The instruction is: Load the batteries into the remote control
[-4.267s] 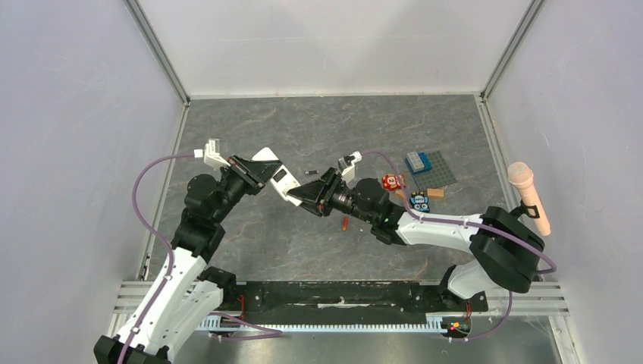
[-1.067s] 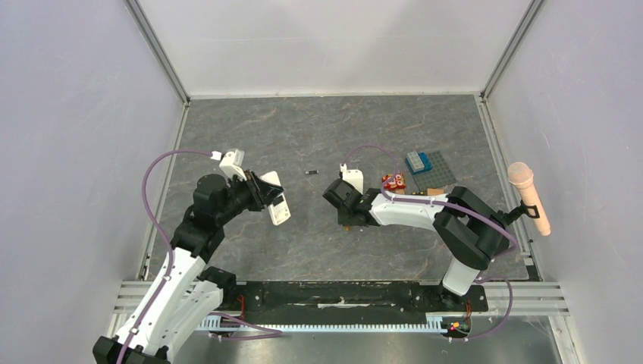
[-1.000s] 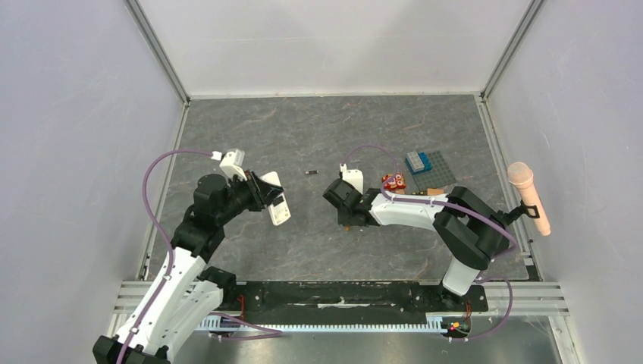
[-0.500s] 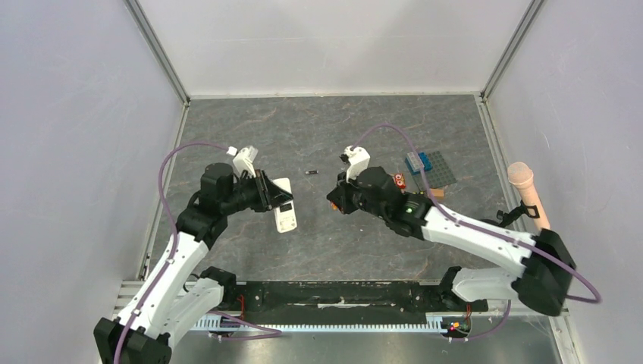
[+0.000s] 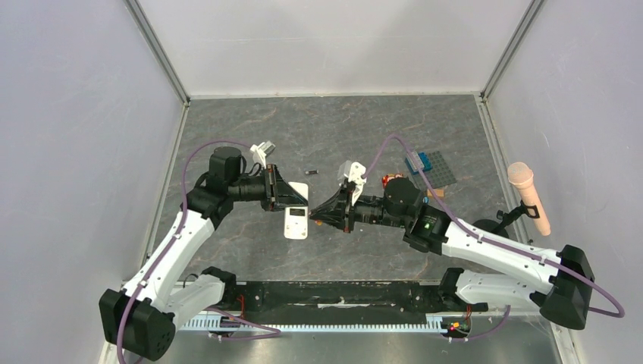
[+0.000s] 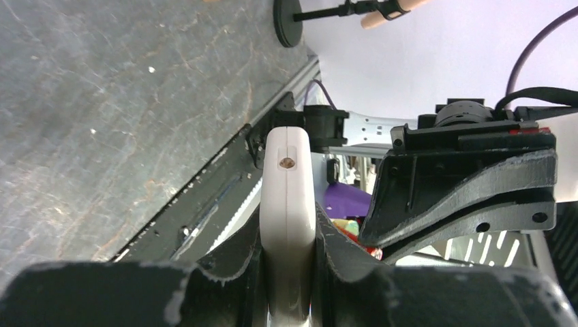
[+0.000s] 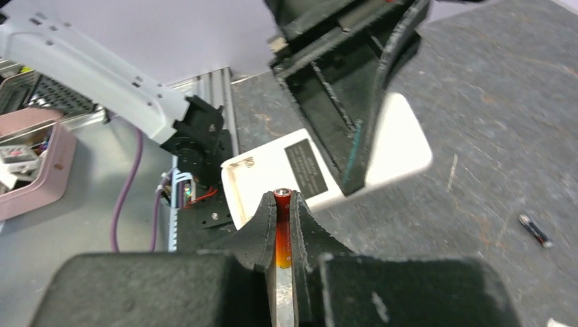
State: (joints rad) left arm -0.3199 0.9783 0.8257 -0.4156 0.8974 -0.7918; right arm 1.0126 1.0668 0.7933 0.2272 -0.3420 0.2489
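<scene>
Your left hand [image 5: 296, 201] is clamped on the remote control [image 5: 296, 221], holding it over the middle of the tabletop [image 5: 303, 129] with its white back showing. Your right hand [image 5: 320, 214] pinches the orange-red battery [image 7: 281, 238], tip just beside the remote. The dark battery [image 5: 311, 172] lies loose on the far-edge side of both hands.

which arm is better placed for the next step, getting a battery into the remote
Right. The right gripper is shut on the orange-red cylindrical battery, aimed at the back of the flat white plastic remote control, which the left gripper clamps.
</scene>
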